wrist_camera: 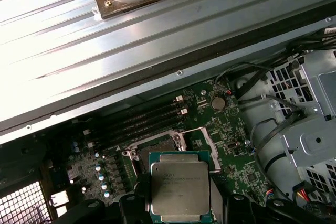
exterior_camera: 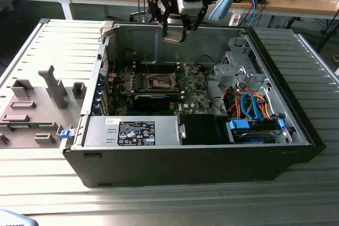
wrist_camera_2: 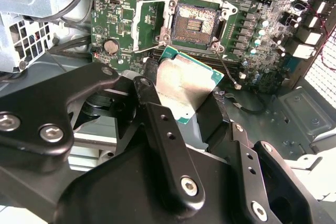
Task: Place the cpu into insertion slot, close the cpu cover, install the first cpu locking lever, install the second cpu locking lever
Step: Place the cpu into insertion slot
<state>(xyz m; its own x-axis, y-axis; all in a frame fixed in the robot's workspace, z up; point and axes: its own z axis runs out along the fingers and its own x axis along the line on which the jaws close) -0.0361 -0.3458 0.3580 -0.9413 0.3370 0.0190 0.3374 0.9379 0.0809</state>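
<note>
- Above the far wall of the open computer case (exterior_camera: 159,168), the gripper (exterior_camera: 175,36) hangs with its fingers clamped on the cpu (wrist_camera_2: 186,85).
- Down on the green board, the insertion slot (wrist_camera_2: 195,23) lies uncovered, well apart from the cpu.

The hand (wrist_camera: 182,206) apparently grips the cpu (wrist_camera: 180,186) over the motherboard (wrist_camera: 105,167)

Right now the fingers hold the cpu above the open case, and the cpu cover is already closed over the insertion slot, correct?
Not quite. The cpu cover stands open beside the insertion slot, whose contacts lie bare in the second wrist view. The rest holds: the fingers grip the cpu above the open case.
</note>
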